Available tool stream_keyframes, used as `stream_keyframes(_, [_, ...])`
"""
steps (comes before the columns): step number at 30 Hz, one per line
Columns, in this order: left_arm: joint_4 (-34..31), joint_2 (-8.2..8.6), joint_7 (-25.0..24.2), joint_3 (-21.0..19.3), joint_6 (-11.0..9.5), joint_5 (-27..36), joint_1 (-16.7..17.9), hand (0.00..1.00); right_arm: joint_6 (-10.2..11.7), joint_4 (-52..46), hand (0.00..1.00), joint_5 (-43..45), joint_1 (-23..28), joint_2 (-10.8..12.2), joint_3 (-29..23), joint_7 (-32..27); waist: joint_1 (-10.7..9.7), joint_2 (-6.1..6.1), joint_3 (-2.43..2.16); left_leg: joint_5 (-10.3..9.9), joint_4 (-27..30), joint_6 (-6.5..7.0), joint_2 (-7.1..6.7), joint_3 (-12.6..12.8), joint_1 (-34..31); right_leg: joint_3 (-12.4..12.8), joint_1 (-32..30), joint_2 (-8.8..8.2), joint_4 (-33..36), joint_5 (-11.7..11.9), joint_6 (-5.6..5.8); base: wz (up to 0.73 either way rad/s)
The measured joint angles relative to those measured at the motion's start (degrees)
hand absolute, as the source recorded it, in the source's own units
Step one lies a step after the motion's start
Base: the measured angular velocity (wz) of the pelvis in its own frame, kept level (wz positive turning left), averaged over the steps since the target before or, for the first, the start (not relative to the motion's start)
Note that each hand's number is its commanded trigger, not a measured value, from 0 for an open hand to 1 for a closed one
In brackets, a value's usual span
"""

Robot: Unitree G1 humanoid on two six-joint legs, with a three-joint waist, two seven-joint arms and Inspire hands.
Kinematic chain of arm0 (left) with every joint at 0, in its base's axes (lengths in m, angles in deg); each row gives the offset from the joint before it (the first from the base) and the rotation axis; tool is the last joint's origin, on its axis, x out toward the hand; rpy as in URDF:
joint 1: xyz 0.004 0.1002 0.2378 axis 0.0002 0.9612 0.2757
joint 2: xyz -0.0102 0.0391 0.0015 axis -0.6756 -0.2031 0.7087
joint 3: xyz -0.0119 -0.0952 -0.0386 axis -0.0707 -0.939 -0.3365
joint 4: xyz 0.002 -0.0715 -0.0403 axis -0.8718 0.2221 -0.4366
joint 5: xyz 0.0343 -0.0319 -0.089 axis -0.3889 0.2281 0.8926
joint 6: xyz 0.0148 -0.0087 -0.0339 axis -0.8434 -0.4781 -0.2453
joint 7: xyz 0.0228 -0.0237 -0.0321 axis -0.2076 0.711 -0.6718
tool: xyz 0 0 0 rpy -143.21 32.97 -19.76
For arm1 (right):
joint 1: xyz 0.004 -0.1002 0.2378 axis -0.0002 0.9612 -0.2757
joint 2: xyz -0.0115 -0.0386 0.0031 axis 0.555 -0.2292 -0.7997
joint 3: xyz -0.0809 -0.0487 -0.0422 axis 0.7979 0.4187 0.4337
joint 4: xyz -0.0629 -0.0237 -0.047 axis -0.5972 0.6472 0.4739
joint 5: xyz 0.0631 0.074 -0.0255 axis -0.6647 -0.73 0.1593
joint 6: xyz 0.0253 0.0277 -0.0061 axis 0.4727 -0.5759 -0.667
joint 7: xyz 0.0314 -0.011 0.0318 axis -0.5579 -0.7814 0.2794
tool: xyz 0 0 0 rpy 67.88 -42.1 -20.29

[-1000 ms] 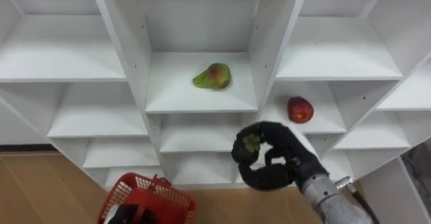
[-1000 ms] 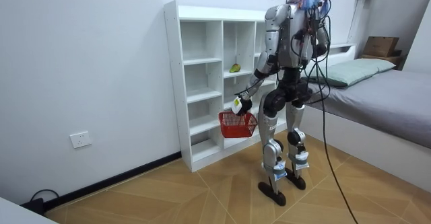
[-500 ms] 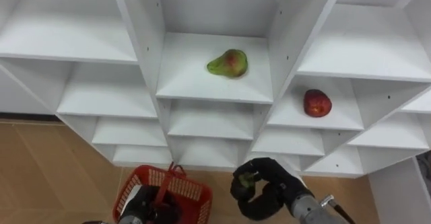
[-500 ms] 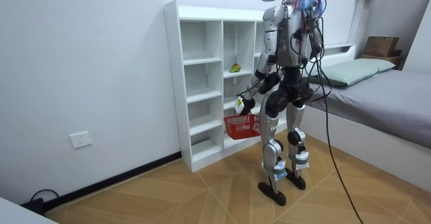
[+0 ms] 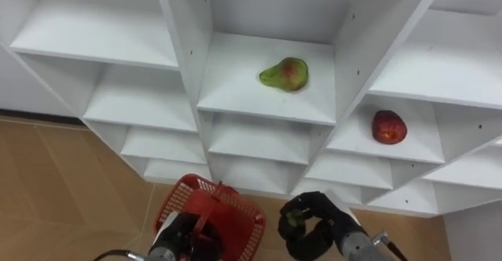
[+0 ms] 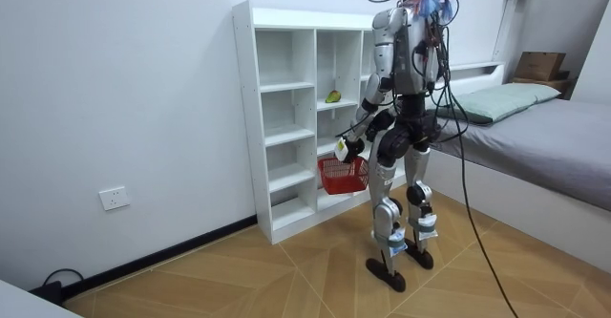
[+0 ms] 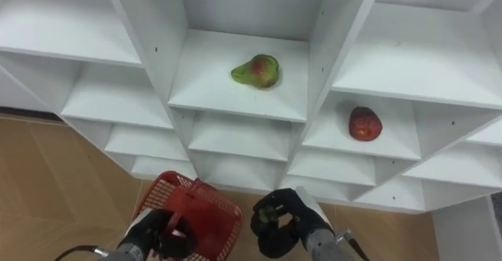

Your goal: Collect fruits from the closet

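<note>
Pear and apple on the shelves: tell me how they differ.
The pear is green with a red blush; the apple is red all over. The pear is elongated and lies on its side; the apple is round. The pear is in the middle column, the apple in the right column, a shelf lower. Both rest on white shelves of the closet.
</note>
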Motion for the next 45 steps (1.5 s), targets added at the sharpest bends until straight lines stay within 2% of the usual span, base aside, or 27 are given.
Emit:
stream_keyframes(3, [0.0,-0.09,-1.0,0.6,0.0,-1.4,-0.9,1.0,0.1,3.6,1.0,-0.2,-2.6,0.1,1.6,0.1,0.6,0.13,0.08,0.1,0.1,-0.05,-0.02,-0.3,-0.8,-0.1,-0.7,0.0,0.0,0.0,0.0,0.07])
stream_keyframes(8, [1.3,-0.28,-3.3,2.0,-1.1,-2.9,-2.7,1.0,0.4,10.2,1.0,-0.4,-6.4,0.9,3.7,0.2,1.5,1.01,0.59,0.4,0.1,-0.09,-0.16,-1.1,-1.2,-0.3,-0.8,-0.05,0.0,0.0,0.0,0.07])
stream_keyframes(15, [1.8,-0.29,-5.2,3.4,-1.7,-4.0,-3.0,1.0,1.9,11.6,1.0,-0.4,-8.1,1.8,3.8,0.0,2.0,1.01,0.54,0.5,0.0,-0.09,-0.24,-1.2,-2.1,-0.3,-1.9,-0.1,0.2,0.0,-0.01,0.0])
stream_keyframes(23, [1.8,-0.33,-6.1,5.3,-2.3,-4.0,-3.7,1.0,2.0,12.2,1.0,-0.1,-8.3,2.6,5.4,-0.3,2.3,0.6,0.48,0.5,-0.2,-0.09,-0.29,-2.2,-2.0,-0.5,-2.1,-0.1,0.3,0.0,-0.01,0.0])
stream_keyframes(27, [2.1,-0.33,-6.7,7.0,-3.0,-4.0,-3.7,1.0,2.4,12.2,1.0,-0.2,-8.4,2.7,6.0,-0.5,2.4,0.5,0.48,0.5,-0.3,-0.12,-0.38,-4.5,-2.0,-0.5,-2.7,-0.08,1.3,0.0,-0.01,-0.04])
stream_keyframes(28, [2.2,-0.32,-6.8,7.5,-3.2,-4.0,-3.7,1.0,2.6,12.0,1.0,-0.1,-8.4,2.7,6.0,-0.5,2.5,0.51,0.48,0.6,-0.3,-0.16,-0.28,-6.2,-1.9,-0.5,-3.6,-0.07,3.2,-0.1,-0.02,-0.16])
stream_keyframes(29, [2.2,-0.07,-6.8,7.9,-3.3,-4.0,-3.8,1.0,2.7,11.7,1.0,-0.1,-8.6,2.7,6.1,-0.4,2.6,0.62,0.56,0.7,-0.3,-0.25,0.39,-9.3,-1.6,-0.7,-5.8,-0.06,6.7,-0.4,-0.2,-0.22])
stream_keyframes(30, [2.2,-0.14,-6.8,8.2,-3.3,-4.0,-3.8,1.0,2.9,11.6,1.0,0.0,-8.6,2.8,6.3,-0.4,2.7,0.63,0.55,0.7,-0.3,-0.28,0.64,-11.6,-1.5,-0.3,-7.0,0.26,7.4,-1.6,-0.78,-0.42])
stream_keyframes(31, [2.2,-0.64,-6.9,8.3,-3.4,-4.1,-3.7,1.0,3.2,11.0,1.0,0.1,-9.3,2.9,7.3,-0.4,2.9,0.54,0.52,0.6,-0.1,-0.45,0.85,-15.3,-1.9,2.8,-8.7,1.7,1.9,-0.3,-2.49,-0.4])
stream_keyframes(32, [2.8,-0.97,-6.8,7.6,-3.3,-4.9,-3.8,1.0,3.6,10.3,1.0,0.1,-10.3,2.8,8.8,-0.4,2.2,0.69,0.43,0.1,0.0,-1.45,0.84,-15.3,-2.7,2.1,-8.7,1.99,-1.5,4.8,-3.12,-0.26])
stream_keyframes(33, [3.2,-0.68,-6.9,7.7,-3.3,-5.4,-4.1,1.0,3.7,9.9,1.0,0.1,-10.3,2.7,9.4,-0.6,1.4,1.3,0.34,0.0,-0.3,-1.65,1.12,-14.4,-2.8,1.6,-8.5,2.17,-1.5,5.1,-3.15,0.15])
stream_keyframes(34, [3.4,-0.18,-7.2,8.0,-3.3,-6.6,-4.5,1.0,3.8,9.9,1.0,0.1,-10.3,2.3,9.8,-0.8,0.6,1.98,0.27,0.3,-0.9,-1.94,1.23,-10.7,-2.8,0.8,-8.2,2.17,-1.4,5.0,-3.16,0.42])
stream_keyframes(35, [3.3,-0.03,-7.4,8.4,-3.3,-6.7,-5.0,1.0,3.8,9.9,1.0,0.2,-10.1,2.1,9.9,-0.8,0.5,1.98,0.37,0.9,-1.3,-2.16,1.69,-6.0,-2.7,0.5,-7.7,2.15,-1.3,5.0,-3.16,0.43])
stream_keyframes(37, [3.2,0.06,-7.5,8.9,-3.4,-6.7,-5.3,1.0,3.8,9.9,1.0,0.6,-10.0,2.2,10.3,-0.4,0.5,1.87,0.37,1.6,-2.2,-1.78,2.42,-1.3,-1.8,0.2,-7.3,2.23,-0.8,4.7,-3.03,0.44])
stream_keyframes(38, [3.2,0.05,-7.6,9.5,-3.4,-6.7,-5.7,1.0,3.8,9.9,1.0,0.5,-10.2,2.4,10.3,-0.3,0.8,1.63,0.47,1.6,-2.3,-1.7,2.4,-0.3,-1.7,0.1,-7.0,2.16,-0.8,4.4,-2.98,0.35])
stream_keyframes(40, [3.2,0.04,-7.6,9.6,-3.4,-6.7,-5.4,1.0,3.8,9.9,1.0,0.2,-10.3,2.4,10.3,-0.2,1.7,1.29,0.64,1.6,-2.3,-1.69,2.31,0.0,-1.5,0.0,-6.9,2.19,-0.9,4.4,-2.98,0.04])
stream_keyframes(45, [2.8,0.41,-8.4,9.6,-3.3,-6.7,-5.2,1.0,3.8,10.5,1.0,0.2,-10.2,3.0,10.5,1.3,2.3,1.28,0.64,1.9,-1.9,-1.25,1.68,0.4,-2.0,-0.3,-7.0,1.77,-0.8,4.3,-2.92,0.05])
